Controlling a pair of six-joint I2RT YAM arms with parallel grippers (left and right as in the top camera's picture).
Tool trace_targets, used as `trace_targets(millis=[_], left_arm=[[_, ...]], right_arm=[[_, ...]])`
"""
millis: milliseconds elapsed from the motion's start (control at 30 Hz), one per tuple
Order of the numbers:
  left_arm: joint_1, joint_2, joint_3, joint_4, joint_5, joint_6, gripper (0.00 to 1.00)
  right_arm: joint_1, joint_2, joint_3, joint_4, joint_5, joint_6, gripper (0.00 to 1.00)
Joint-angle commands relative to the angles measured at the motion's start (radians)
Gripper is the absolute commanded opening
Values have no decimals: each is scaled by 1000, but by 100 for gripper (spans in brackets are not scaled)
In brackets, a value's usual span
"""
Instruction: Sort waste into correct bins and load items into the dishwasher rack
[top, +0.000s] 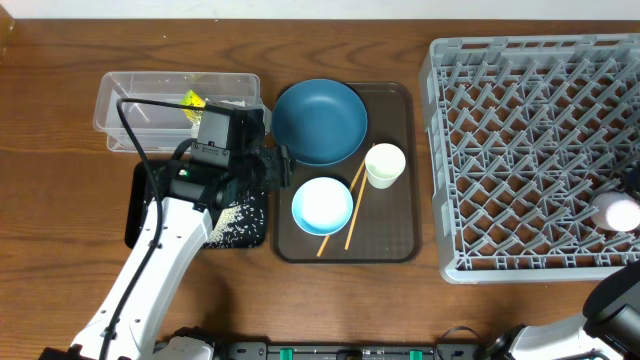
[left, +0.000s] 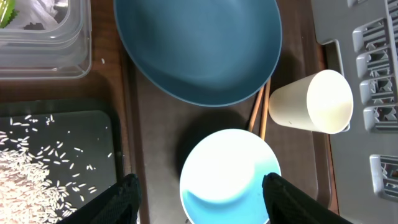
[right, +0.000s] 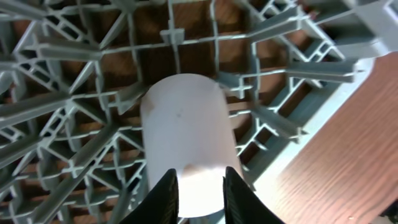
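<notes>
Right hand (right: 199, 182) flanks pink cup (right: 186, 118) (in the dishwasher rack (right: 56, 48)).

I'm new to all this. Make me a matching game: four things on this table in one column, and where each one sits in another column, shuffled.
Things:
1. pink cup
2. rice scraps
3. snack wrapper
4. cream cup

Places:
A. in the clear tub
B. on the brown tray
C. in the grey rack
D. on the black tray

Pairs: 1-C, 2-D, 3-A, 4-B
</notes>
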Motion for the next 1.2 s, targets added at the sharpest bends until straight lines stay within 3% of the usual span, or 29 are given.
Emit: trace_targets(millis=[0,67,233,967,1167], left_arm=[[0,10,11,-5,-13,10,66],[0,10,11,-8,-13,10,66],[0,10,11,-8,-13,10,66],[0,10,11,-8,-13,10,66],[0,10,11,-12,-13,10,66]], right_arm=[[-8,-2,24,4,45,8,23],[-8,-2,24,-6,26,7,23],[-8,-9,25,-68,-34,7,3],[-9,-12,-60,38,-8,7,7],[-10,-12,-79,101,74,8,16]])
